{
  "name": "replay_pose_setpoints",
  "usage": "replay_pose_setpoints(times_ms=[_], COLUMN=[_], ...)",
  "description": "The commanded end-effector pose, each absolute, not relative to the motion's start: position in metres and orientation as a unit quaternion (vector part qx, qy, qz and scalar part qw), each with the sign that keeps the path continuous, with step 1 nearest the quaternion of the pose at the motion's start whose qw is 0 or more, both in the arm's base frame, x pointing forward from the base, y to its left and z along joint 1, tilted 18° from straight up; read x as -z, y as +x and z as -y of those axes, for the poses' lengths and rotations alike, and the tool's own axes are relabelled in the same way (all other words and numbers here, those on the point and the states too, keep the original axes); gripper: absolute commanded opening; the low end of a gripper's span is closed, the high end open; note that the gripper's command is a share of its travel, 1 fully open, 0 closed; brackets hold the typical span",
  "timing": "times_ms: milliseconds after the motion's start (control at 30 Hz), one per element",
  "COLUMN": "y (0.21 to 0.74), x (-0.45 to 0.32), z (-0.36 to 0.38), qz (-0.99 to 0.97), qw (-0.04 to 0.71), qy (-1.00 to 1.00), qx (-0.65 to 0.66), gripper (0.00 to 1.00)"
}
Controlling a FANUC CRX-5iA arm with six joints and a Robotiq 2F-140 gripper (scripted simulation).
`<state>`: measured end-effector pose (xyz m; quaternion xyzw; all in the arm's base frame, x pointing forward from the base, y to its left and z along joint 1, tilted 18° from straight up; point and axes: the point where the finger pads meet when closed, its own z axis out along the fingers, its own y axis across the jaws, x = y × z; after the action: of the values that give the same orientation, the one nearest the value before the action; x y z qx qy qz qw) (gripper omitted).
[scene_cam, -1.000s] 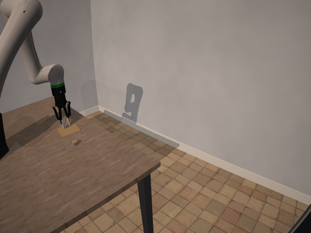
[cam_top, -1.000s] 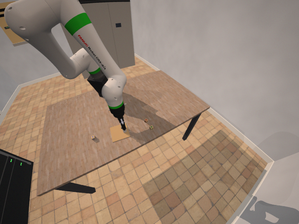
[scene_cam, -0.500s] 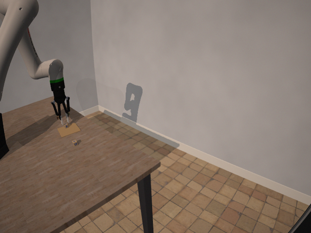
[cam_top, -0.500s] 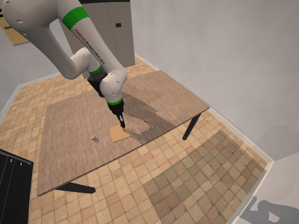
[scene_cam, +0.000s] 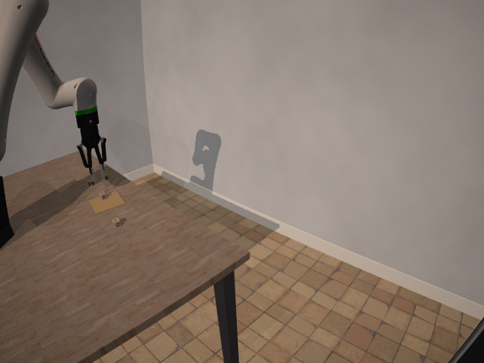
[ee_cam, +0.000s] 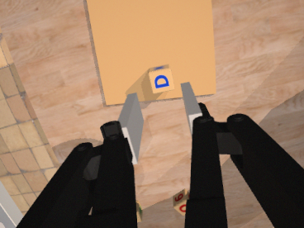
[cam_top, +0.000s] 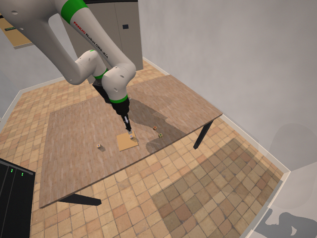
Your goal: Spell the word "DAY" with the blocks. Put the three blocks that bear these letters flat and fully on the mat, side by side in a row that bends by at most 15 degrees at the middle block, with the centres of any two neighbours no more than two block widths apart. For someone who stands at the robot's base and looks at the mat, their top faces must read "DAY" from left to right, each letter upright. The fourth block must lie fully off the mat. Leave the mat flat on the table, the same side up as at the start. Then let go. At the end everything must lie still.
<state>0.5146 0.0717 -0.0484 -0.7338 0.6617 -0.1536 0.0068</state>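
Observation:
The D block (cam_top: 131,136) (scene_cam: 102,195) (ee_cam: 161,81), blue letter on top, lies flat on the tan mat (cam_top: 125,144) (scene_cam: 113,202) (ee_cam: 149,28), close to one of its edges. My gripper (cam_top: 128,130) (scene_cam: 98,179) (ee_cam: 161,102) is open and empty, lifted clear above the D block. A block with a blue letter (cam_top: 99,146) (scene_cam: 116,222) lies on the table off the mat. A red-lettered block (cam_top: 154,127) (ee_cam: 182,202) and a green-lettered block (cam_top: 160,135) lie on the table on the mat's other side. The green letter can't be read.
The wooden table (cam_top: 76,133) (scene_cam: 77,266) ends a short way beyond the mat; its edge shows in the wrist view as tiled floor (ee_cam: 19,144). A grey cabinet (cam_top: 122,33) stands behind the arm.

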Motion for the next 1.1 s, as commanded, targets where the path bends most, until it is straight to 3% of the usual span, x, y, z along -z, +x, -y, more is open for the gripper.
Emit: replay_pose_setpoints(times_ms=[0, 33, 67, 1067], y=[0.5145, 0.5145, 0.5145, 0.5186], x=[0.0471, 0.047, 0.047, 0.0474], z=[-0.072, -0.072, -0.072, -0.0787], qz=[-0.662, -0.662, -0.662, -0.62], qw=[0.007, 0.007, 0.007, -0.002], qy=[-0.734, -0.734, -0.734, -0.77], qx=[0.154, 0.154, 0.154, 0.154], gripper=[0.25, 0.25, 1.0, 1.0])
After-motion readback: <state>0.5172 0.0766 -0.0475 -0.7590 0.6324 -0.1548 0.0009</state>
